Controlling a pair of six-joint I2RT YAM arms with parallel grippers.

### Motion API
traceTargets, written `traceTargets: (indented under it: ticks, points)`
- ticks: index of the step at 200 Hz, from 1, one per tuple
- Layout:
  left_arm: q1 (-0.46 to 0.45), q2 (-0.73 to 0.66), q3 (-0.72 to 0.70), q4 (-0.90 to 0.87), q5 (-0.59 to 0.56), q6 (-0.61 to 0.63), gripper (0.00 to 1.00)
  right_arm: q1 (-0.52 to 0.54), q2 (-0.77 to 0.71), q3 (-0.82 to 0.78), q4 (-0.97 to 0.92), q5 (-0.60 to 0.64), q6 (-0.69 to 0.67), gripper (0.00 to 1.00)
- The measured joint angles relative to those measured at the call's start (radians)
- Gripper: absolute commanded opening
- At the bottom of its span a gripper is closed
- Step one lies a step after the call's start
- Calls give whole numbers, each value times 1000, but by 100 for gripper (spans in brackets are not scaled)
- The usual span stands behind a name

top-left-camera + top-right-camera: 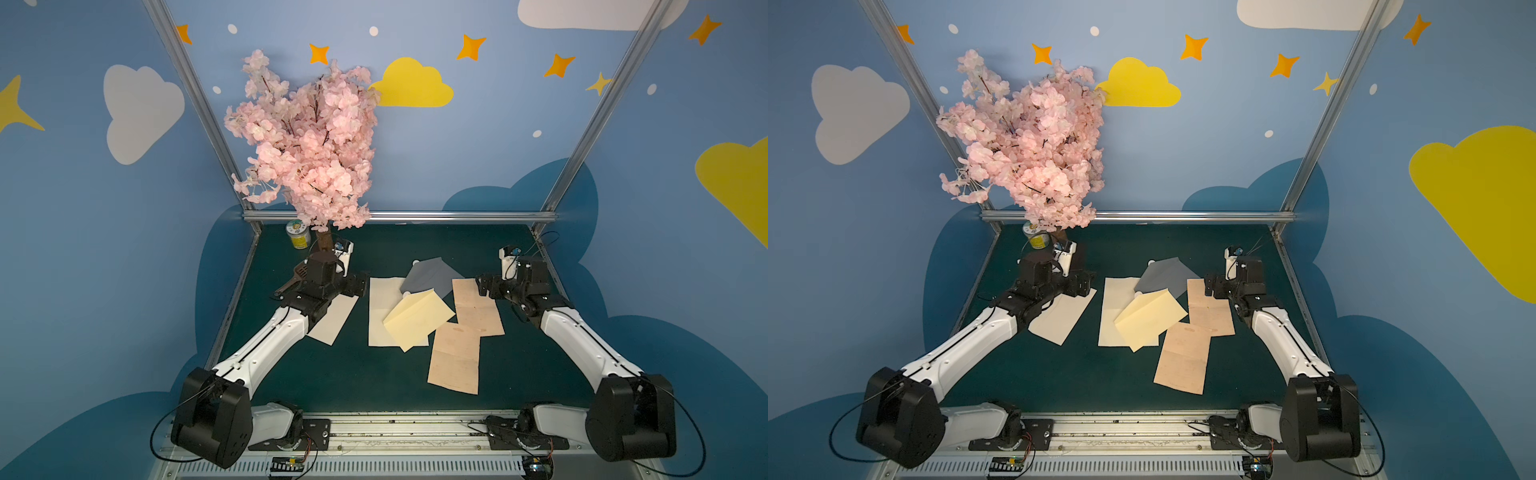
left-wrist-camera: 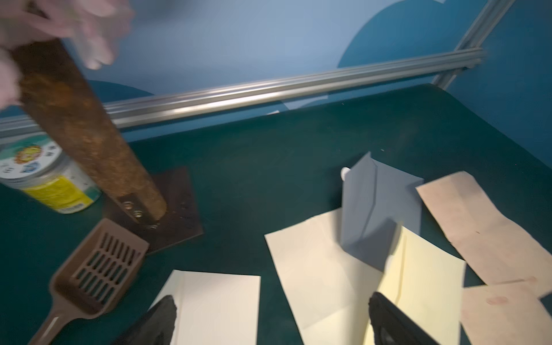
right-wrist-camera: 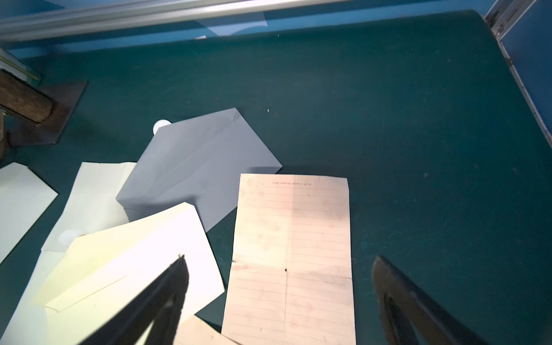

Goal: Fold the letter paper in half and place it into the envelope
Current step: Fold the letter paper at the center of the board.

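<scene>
Hovering spread, right hand at edge of pink letter paper; left hand spread.

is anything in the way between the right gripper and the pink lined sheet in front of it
Nothing visible does. The right gripper is open, and the pink lined sheet lies flat and bare just ahead of its fingers. The yellow envelope and the grey envelope lie beside the sheet, not on it.

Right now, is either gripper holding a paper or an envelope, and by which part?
Nothing is held. The left gripper and the right gripper both stand open, with nothing between their jaws.
</scene>
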Motion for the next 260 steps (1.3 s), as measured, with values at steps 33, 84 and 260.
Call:
traceTargets:
  ticks: [33,84,260]
  points:
    - [-161,36,80,-139,4,-62,100,29,115,169,-255,39,37,96]
    - [-395,124,201,-312,-2,-148,100,58,332,410,-634,-11,132,96]
    - [-616,384,362,-367,126,-321,100,-125,119,126,-760,-130,369,86]
